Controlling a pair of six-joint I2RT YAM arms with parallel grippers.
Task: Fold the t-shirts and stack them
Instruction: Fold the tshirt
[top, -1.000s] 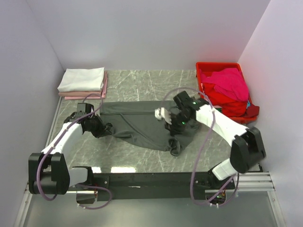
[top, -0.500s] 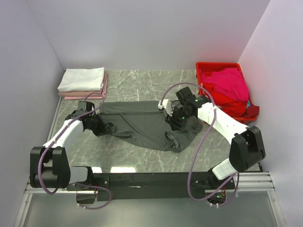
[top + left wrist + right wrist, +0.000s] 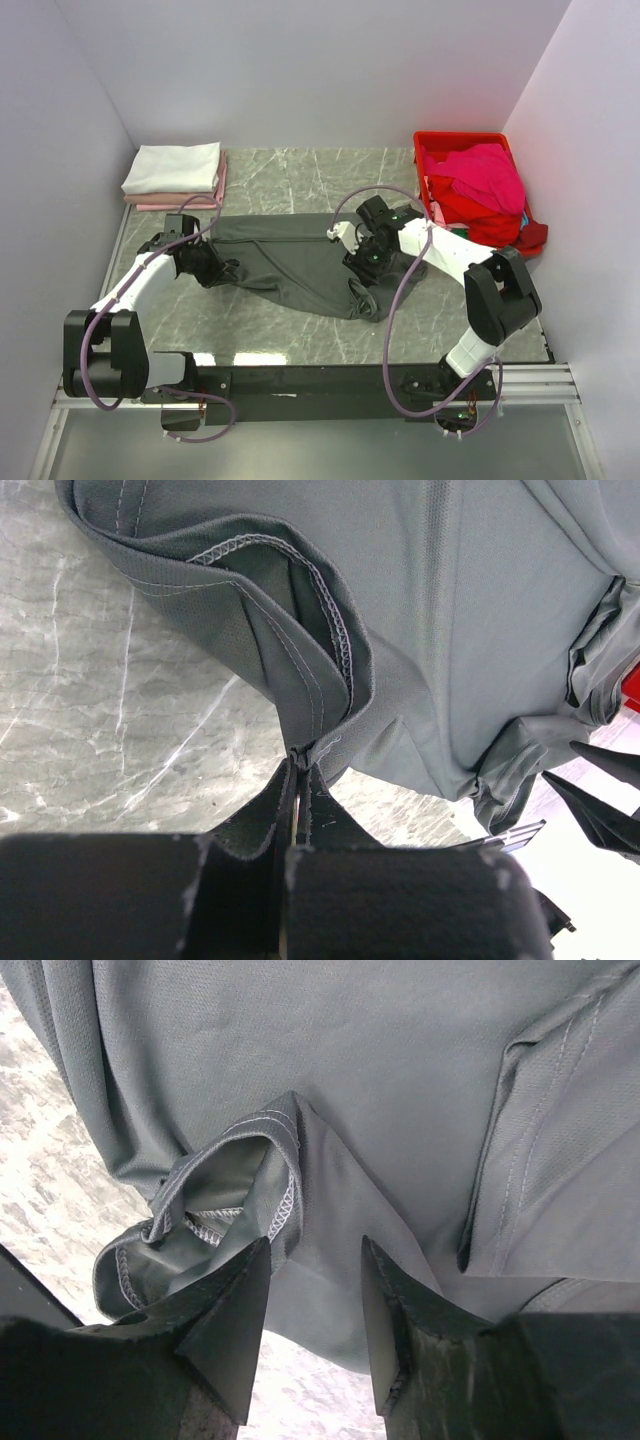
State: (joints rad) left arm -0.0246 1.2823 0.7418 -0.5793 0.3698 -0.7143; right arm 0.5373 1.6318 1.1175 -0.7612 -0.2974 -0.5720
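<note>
A dark charcoal-grey t-shirt (image 3: 295, 262) lies spread and rumpled across the middle of the table. My left gripper (image 3: 220, 272) is at its left edge, shut on a pinch of the shirt's hem (image 3: 310, 742), with the fingertips (image 3: 298, 768) pressed together. My right gripper (image 3: 362, 260) hovers over the shirt's right part, jaws open. In the right wrist view its fingers (image 3: 238, 1300) straddle flat grey cloth (image 3: 350, 1060) next to a crumpled sleeve (image 3: 215, 1205), gripping nothing.
A folded white t-shirt (image 3: 172, 166) lies on a folded pale pink one (image 3: 185, 203) at the back left. A red crate (image 3: 432, 143) at the back right holds a magenta t-shirt (image 3: 490, 172) and red cloth spilling over its near rim. Walls close in on three sides.
The right gripper's jaws have opened wider, and that arm has drawn in and settled lower over the shirt's right side. The left gripper has kept its hold and barely moved.
</note>
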